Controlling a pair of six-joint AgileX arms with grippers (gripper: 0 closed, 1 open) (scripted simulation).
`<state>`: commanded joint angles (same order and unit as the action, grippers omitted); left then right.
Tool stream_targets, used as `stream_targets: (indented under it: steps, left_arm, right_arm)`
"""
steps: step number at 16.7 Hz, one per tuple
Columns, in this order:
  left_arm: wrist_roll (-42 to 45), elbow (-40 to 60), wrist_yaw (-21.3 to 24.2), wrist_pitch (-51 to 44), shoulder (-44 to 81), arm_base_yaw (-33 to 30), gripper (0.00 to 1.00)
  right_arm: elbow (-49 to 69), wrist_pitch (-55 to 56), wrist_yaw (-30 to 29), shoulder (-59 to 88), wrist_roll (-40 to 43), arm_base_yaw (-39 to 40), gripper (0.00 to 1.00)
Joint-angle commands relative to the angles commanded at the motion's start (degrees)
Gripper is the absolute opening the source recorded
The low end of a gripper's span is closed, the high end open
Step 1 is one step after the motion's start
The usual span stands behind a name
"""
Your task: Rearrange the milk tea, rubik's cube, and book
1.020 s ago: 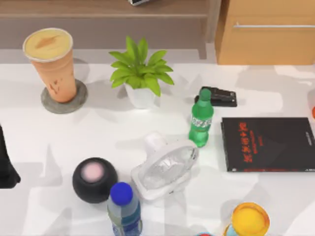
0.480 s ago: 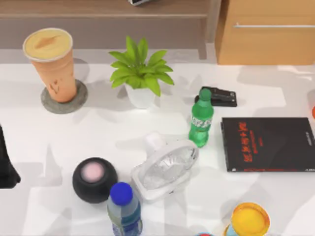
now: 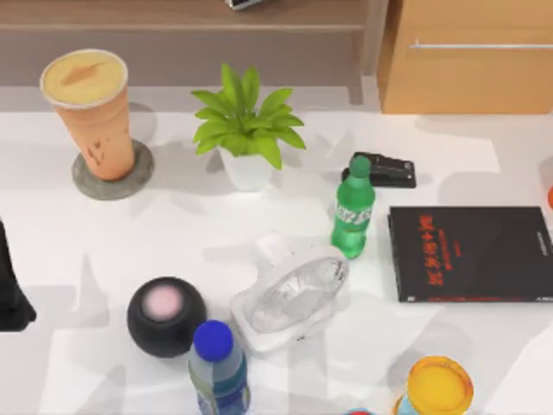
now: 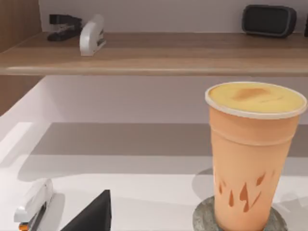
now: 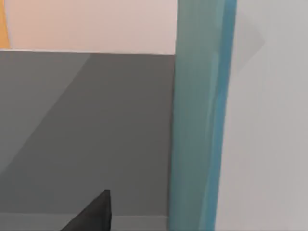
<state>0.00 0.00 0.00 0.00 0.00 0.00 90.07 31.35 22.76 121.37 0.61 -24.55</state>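
The milk tea (image 3: 89,112) is a tall orange-tan cup with a creamy yellow top. It stands upright on a grey coaster (image 3: 138,173) at the table's back left. The left wrist view looks at the milk tea (image 4: 252,154) from a short distance. My left arm (image 3: 9,290) is parked at the table's left edge, and a dark part of its gripper (image 4: 91,216) shows low in that view. A teal-blue surface fits the book (image 5: 199,120), which stands upright very close to the right wrist camera, beside a dark part of my right gripper (image 5: 91,211). The rubik's cube is out of view.
A potted plant (image 3: 246,130), green bottle (image 3: 352,212), white fan (image 3: 289,294), black round speaker (image 3: 166,316) and blue-capped bottle (image 3: 218,367) crowd the middle. A thin black book with red characters (image 3: 471,252) lies at the right. A yellow-topped round object (image 3: 439,386) sits at the front.
Shadows on the table's back right have shifted. Nothing on the table has moved, and the left arm has stayed where it was.
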Motion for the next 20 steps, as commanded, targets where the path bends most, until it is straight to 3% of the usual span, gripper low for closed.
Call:
stream_targets:
  steps: [13, 20]
  left_arm:
    - [0.00, 0.00, 0.00, 0.00, 0.00, 0.00, 1.00]
    - [0.00, 0.00, 0.00, 0.00, 0.00, 0.00, 1.00]
  right_arm:
    - [0.00, 0.00, 0.00, 0.00, 0.00, 0.00, 0.02]
    - [0.00, 0.00, 0.00, 0.00, 0.00, 0.00, 0.00]
